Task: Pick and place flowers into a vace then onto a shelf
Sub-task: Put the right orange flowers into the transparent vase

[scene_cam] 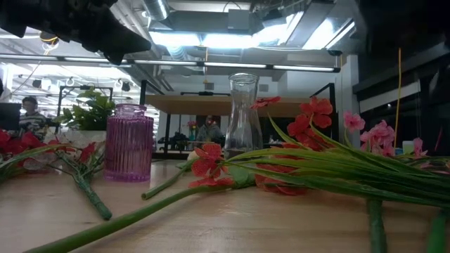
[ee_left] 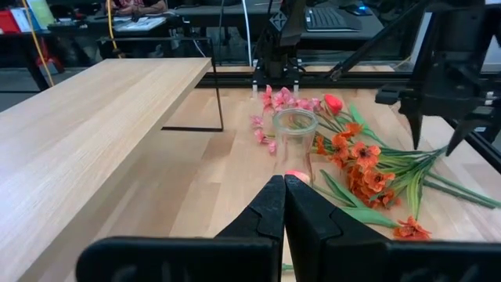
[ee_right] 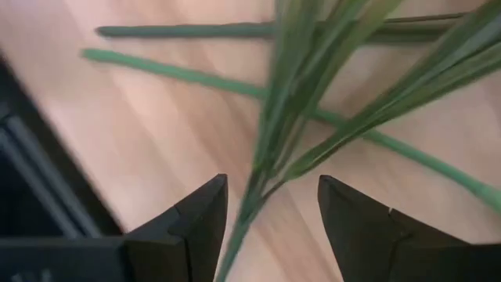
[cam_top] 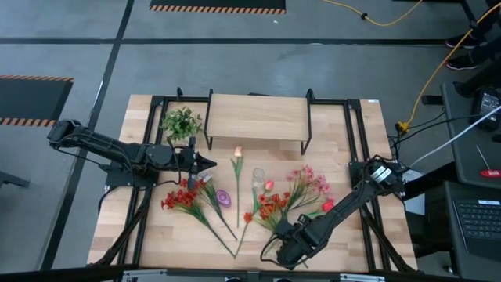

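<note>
A: Our right gripper [ee_right: 270,227] has its fingers half open, hanging low over the stem end of the orange spray [cam_top: 270,207], the green stalk [ee_right: 258,184] running up between the two fingers. Nothing is clamped yet.

B: Why grab at the stem and not the bloom?

A: We judge the stalk is the firm part, and holding its end leaves the tip free to go into a neck. The clear vase [cam_top: 257,178] stands just beyond the spray, near the table's middle.

B: And our left gripper [ee_left: 283,205]?

A: Fingers pressed together, empty, waiting in front of the shelf [cam_top: 257,117]. The other flowers [cam_top: 185,197] lie flat on the table [cam_top: 344,243], a purple vase [scene_cam: 129,143] among them.
</note>
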Motion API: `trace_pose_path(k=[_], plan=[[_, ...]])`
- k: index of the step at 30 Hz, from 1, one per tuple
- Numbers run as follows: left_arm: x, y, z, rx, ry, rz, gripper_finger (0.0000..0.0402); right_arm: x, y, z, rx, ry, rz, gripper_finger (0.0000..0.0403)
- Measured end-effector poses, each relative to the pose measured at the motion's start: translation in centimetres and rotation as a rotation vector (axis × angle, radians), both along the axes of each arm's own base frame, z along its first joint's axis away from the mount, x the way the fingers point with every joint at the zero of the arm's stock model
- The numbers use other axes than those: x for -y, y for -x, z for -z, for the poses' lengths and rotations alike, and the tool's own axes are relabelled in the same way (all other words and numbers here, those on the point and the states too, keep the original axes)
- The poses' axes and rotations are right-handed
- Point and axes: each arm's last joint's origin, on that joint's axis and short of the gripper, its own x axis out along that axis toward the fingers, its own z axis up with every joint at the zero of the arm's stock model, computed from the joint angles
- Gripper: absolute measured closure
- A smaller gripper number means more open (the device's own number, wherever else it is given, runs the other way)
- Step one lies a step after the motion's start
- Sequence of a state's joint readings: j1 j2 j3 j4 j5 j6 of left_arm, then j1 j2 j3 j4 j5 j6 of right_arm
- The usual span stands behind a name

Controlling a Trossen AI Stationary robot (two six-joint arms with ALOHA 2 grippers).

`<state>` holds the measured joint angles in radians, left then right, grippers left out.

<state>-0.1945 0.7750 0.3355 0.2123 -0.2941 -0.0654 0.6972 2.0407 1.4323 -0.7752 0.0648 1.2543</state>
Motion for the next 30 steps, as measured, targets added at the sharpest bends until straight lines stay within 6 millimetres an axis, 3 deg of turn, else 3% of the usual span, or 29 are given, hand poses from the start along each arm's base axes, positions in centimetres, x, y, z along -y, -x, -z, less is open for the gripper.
trace_pose_path(k=[9, 25, 30], plan=[[0.0, 0.0, 0.0, 0.000, 0.000, 0.000, 0.0398, 0.9, -0.8, 1.4, 0.074, -0.058, -0.006, 0.0202], [0.0, 0.0, 0.0, -0.003, -0.001, 0.000, 0.0398, 1.4, -0.9, 1.6, 0.070, -0.031, 0.022, 0.0202], [0.0, 0.0, 0.0, -0.003, -0.001, 0.000, 0.0398, 1.6, -1.0, 1.6, 0.067, -0.021, 0.025, 0.0227]])
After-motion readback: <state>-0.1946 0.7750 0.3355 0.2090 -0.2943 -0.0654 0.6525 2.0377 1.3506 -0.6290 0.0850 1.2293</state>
